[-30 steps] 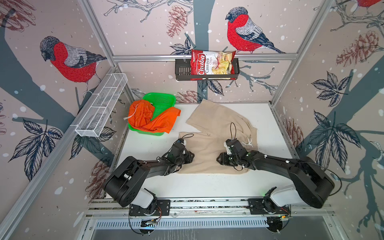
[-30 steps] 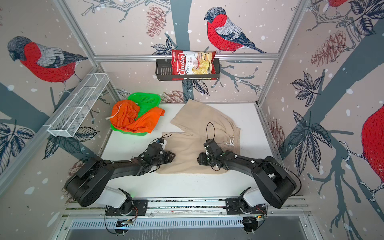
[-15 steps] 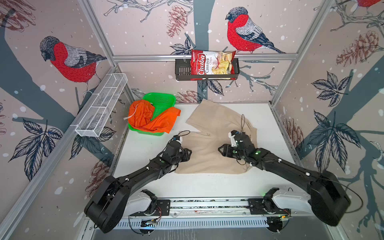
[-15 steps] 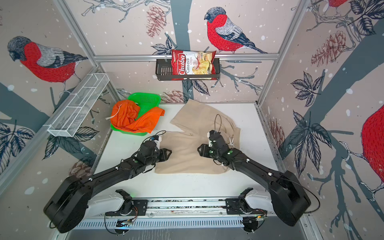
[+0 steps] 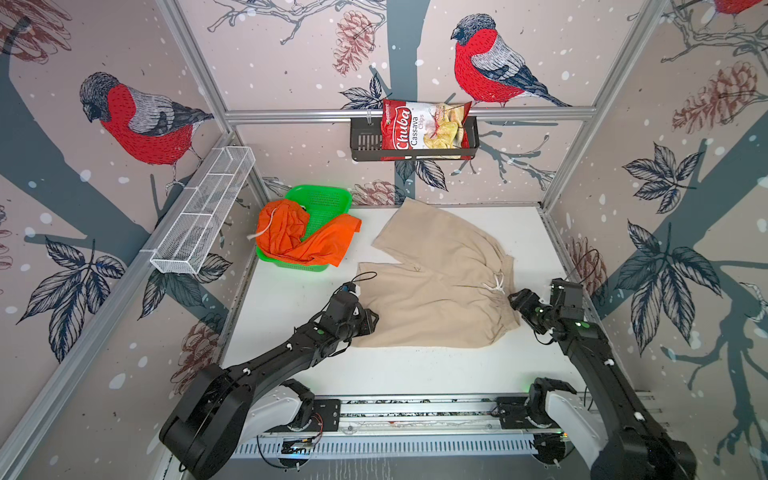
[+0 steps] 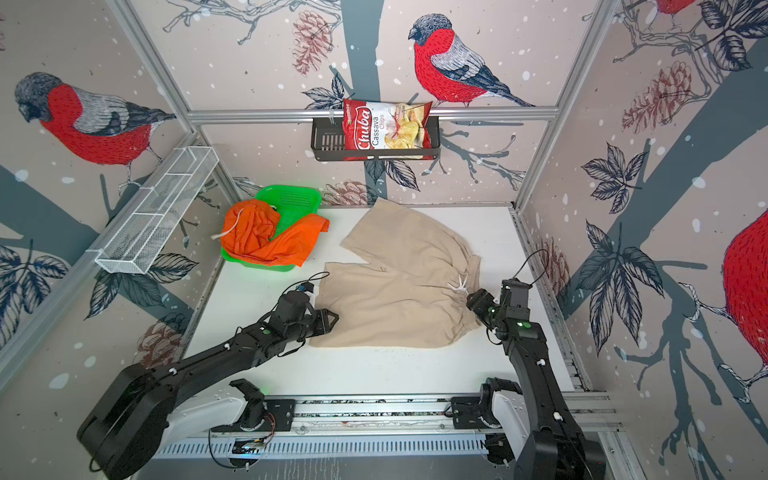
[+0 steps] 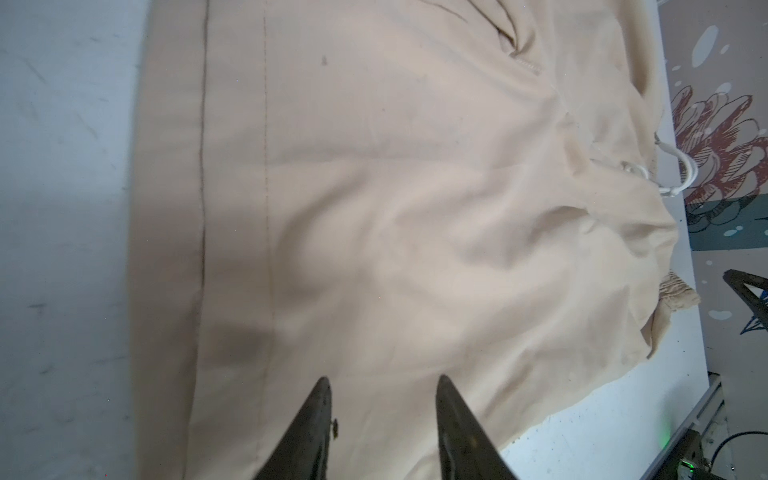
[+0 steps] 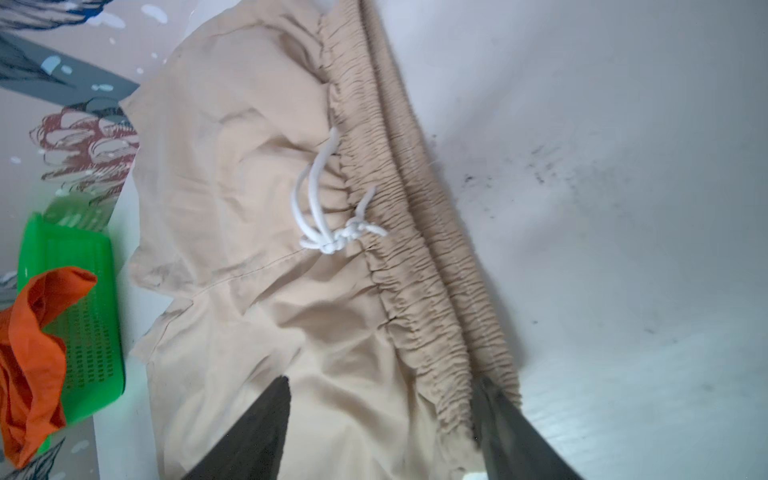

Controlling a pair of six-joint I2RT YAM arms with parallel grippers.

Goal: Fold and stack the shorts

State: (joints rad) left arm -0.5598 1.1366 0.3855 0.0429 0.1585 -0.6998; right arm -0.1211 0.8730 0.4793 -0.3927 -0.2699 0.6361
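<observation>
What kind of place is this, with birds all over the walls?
Probably a robot test booth, not a home: two black arms mounted on a metal rail, bird-print panels in an aluminium frame, and beige shorts laid on a white table.

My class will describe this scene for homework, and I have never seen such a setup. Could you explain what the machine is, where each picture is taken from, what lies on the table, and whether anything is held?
Two black robot arms stand at the near edge of a white table. Each ends in a two-fingered tool. Two pictures look down from above, side by side. The other two come from cameras on the arms' wrists, looking out past the fingers. Beige shorts lie spread on the table. Orange shorts lie crumpled in and over a green mesh basket at the back left. The left tool is at the beige shorts' leg hem, the right tool at their gathered waistband. Both tools are open, and neither holds anything.
</observation>
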